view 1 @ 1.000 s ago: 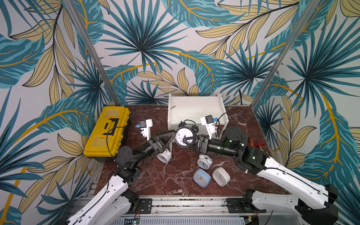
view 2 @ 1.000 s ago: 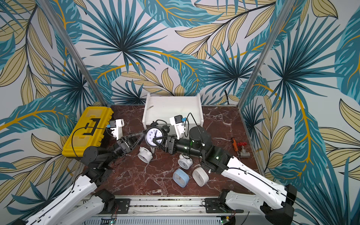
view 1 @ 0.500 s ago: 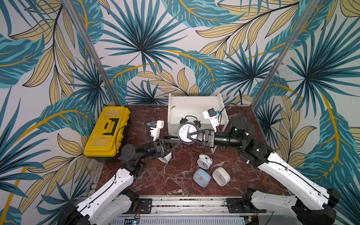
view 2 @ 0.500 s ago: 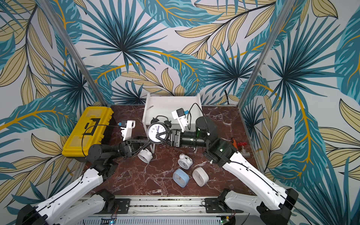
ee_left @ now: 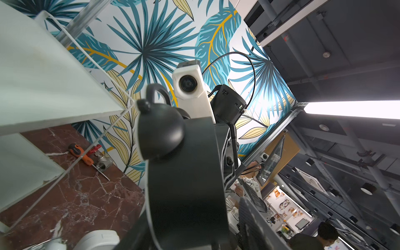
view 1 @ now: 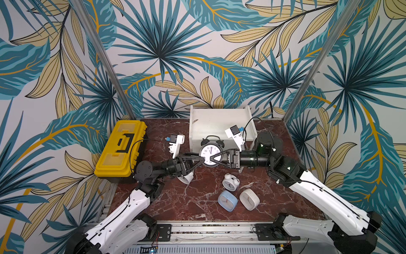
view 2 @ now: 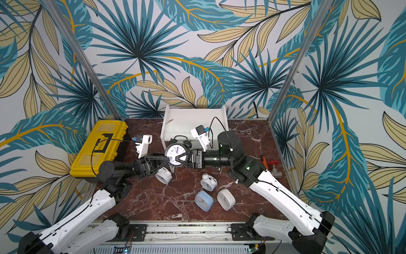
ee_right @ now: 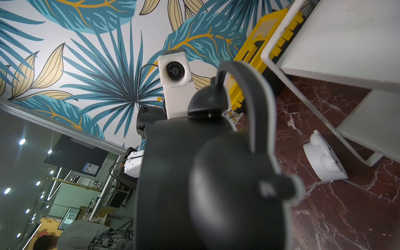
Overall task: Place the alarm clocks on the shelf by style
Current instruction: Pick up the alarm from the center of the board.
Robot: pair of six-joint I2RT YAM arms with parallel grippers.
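The black twin-bell alarm clock (view 1: 207, 151) hangs in the air just in front of the white shelf's (view 1: 216, 123) front edge, dial facing up towards the top views and bells towards the shelf. The right gripper (view 1: 211, 159) has it clamped from the right, its fingers reaching over the lower part of the dial. The left gripper (view 1: 202, 158) comes in from the opposite side with its jaws narrowed and its tips at the clock's left rim. Whether they actually press on it cannot be told.

Both shelf boards are bare. On the marble table (view 1: 193, 206), one white twin-bell clock (view 1: 187, 178) lies tipped over beneath the left gripper, near the shelf's front leg. Another white twin-bell clock (view 1: 230, 181) lies face up nearer the middle. Just in front of it the light blue square clock (view 1: 227, 200) and the white square clock (view 1: 249, 199) lie side by side. A yellow toolbox (view 1: 120, 151) sits at the table's left edge.
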